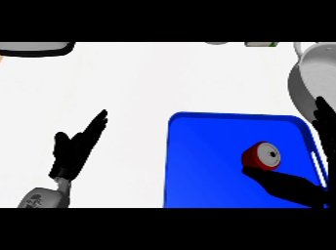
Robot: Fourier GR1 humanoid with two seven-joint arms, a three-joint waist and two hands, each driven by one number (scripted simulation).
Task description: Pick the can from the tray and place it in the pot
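Note:
A red can (261, 155) with a silver top lies on the blue tray (207, 161), toward the tray's right side. My right hand (322, 188) is open around it from the right: the thumb (283, 183) reaches under the can's near side and the straight fingers (331, 132) stand beyond the tray's right edge, apart from the can. The grey pot (322, 80) sits at the far right, just beyond the tray's back right corner. My left hand (73, 149) rests open on the counter at the left, fingers pointing up.
A dark-rimmed grey object (32, 48) sits at the back left corner of the white counter. Small items (261, 44) show at the back edge near the pot. A strip of wood-coloured surface borders the counter's far left.

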